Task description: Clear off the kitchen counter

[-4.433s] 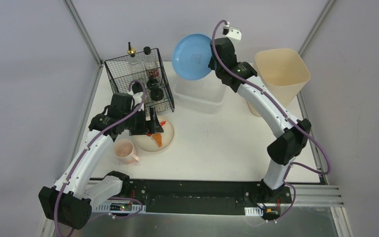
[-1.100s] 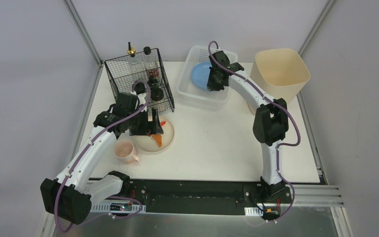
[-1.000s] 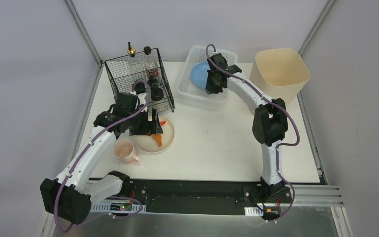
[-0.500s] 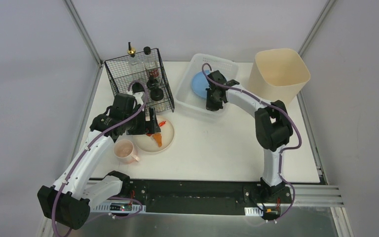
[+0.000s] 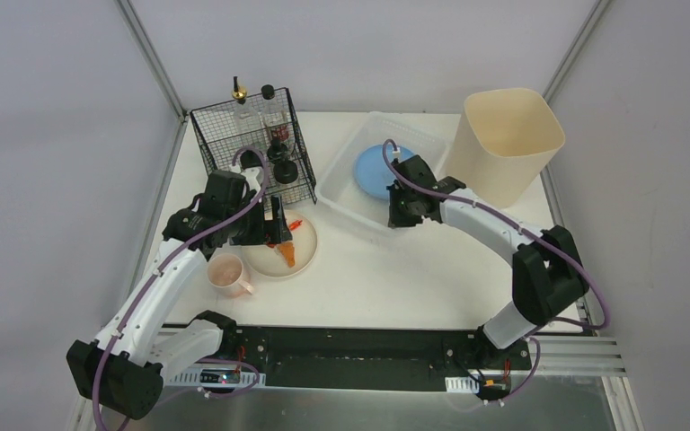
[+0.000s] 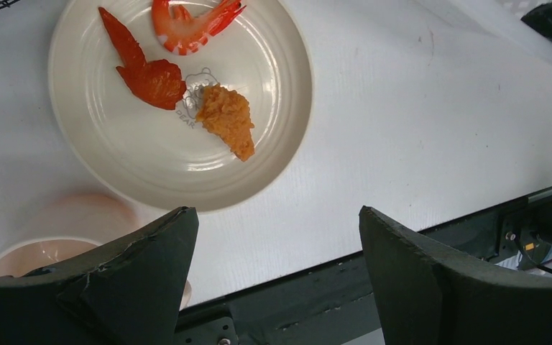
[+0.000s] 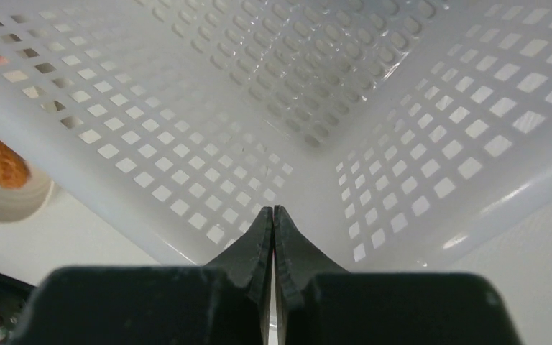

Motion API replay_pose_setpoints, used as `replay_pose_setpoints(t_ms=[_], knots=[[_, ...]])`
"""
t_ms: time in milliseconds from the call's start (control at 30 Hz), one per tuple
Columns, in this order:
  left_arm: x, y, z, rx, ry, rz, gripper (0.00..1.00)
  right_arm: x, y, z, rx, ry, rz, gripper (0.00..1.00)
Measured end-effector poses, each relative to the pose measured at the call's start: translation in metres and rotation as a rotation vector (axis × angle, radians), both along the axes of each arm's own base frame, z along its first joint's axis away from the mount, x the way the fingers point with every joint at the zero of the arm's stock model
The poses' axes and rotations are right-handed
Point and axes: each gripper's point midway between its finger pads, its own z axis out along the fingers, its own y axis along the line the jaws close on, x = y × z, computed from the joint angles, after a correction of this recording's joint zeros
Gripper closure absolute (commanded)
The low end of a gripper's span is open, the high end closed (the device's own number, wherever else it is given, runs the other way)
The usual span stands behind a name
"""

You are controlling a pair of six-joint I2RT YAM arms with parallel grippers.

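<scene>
The white desk (image 5: pixel 395 269) carries everything; the right gripper (image 7: pixel 273 215) is clenched on the near rim of the white basket (image 5: pixel 346 180) holding a blue plate (image 5: pixel 370 169), far centre, and the left gripper (image 5: pixel 274 226) hangs spread above the food plate (image 5: pixel 308 250), left

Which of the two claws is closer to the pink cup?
Left. The left gripper hovers over the plate beside the cup; the right gripper grips the basket rim, far off.
</scene>
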Motion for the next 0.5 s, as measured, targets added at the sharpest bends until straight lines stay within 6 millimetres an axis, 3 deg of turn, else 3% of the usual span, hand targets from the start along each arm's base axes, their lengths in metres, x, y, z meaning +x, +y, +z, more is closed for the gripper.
replay_pose_setpoints(t_ms=[200,300,433,500], knots=[[0.001,0.002,0.002,0.007,-0.013,0.009,0.14,-0.033,-0.01,-0.016,-0.034,0.036,0.053,0.98],[0.0,0.003,0.003,0.006,-0.021,0.011,0.15,-0.047,-0.014,-0.018,-0.047,0.039,0.072,0.94],[0.0,0.004,0.005,0.007,-0.031,0.014,0.14,-0.055,-0.012,0.003,-0.028,-0.024,0.084,0.68],[0.0,0.005,0.006,0.01,-0.036,0.019,0.14,-0.058,-0.007,0.023,-0.008,-0.084,0.096,0.55]])
